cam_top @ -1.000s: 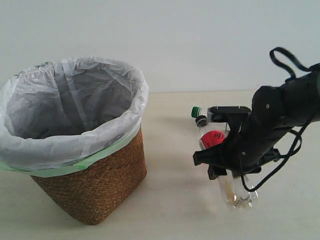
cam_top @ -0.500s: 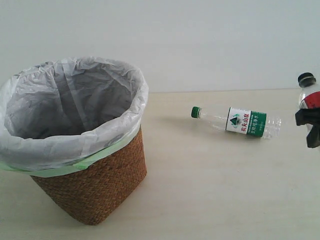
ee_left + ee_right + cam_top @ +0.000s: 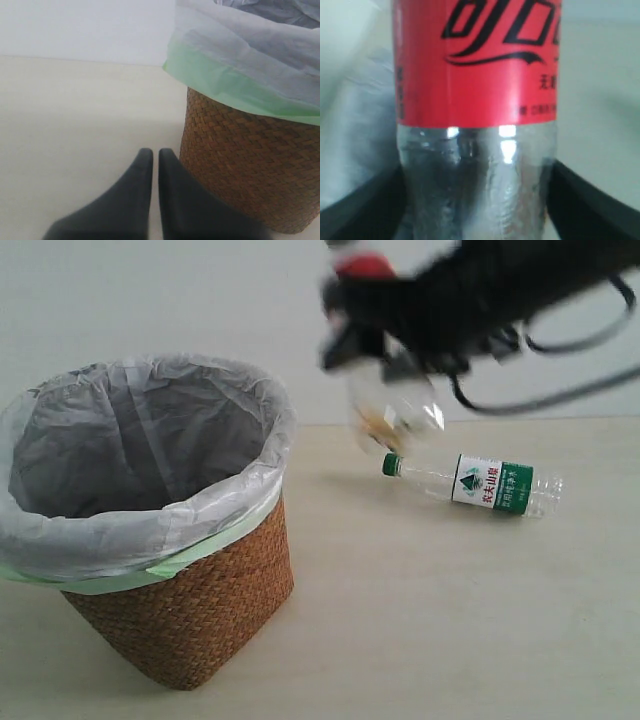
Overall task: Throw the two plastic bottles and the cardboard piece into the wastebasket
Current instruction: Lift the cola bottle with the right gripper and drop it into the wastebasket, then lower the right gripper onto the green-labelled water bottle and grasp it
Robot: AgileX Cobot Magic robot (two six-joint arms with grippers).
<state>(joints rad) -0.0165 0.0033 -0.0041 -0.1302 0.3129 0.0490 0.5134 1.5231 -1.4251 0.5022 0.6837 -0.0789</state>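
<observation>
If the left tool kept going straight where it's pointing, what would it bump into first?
Probably nothing soon. Ahead of the left tool there is only bare table. The basket stands close beside that line, so the tool might graze it; depth is hard to judge.

Exterior: elevated, frontal. Left wrist low; both see wastebasket (image 3: 200,610).

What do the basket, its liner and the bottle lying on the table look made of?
Basket: brown woven wicker or similar fibre, matte; the weave shows. Liner: thin translucent white plastic, crinkled and folded. Bottle: probably clear glossy plastic; see-through, with shiny highlights.
</observation>
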